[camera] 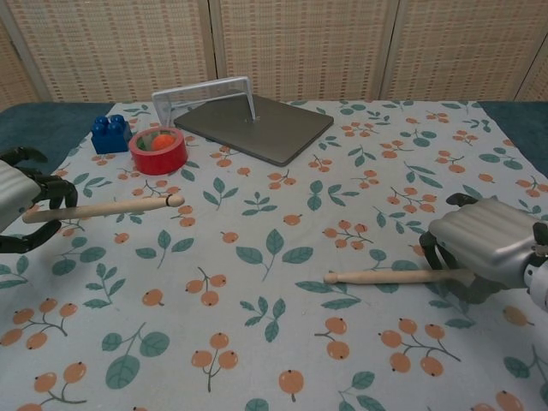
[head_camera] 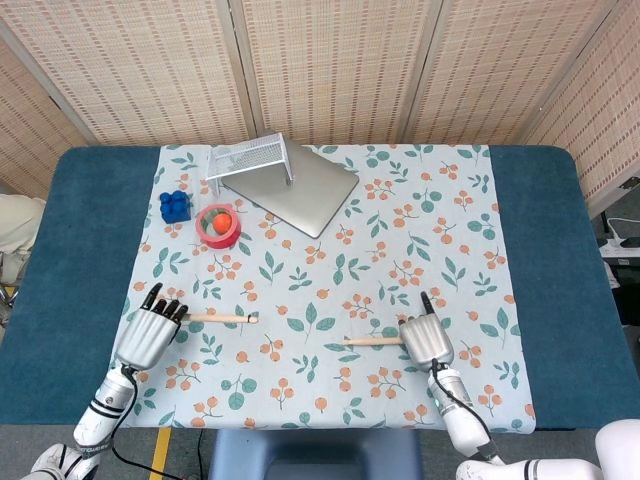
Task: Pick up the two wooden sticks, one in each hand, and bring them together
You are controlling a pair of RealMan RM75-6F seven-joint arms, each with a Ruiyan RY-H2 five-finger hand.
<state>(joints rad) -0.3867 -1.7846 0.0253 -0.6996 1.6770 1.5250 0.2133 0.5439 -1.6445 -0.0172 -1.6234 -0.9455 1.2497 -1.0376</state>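
Observation:
Two thin wooden sticks are in play. My left hand grips one stick by its end at the cloth's left edge; the stick points right, held just above the cloth. My right hand grips the other stick by its right end, at the front right. That stick points left and lies nearly level, close over the cloth. A wide gap of cloth separates the two stick tips.
A floral cloth covers the blue table. At the back stand a grey slab with a small wire goal, a blue block and a red tape roll holding an orange ball.

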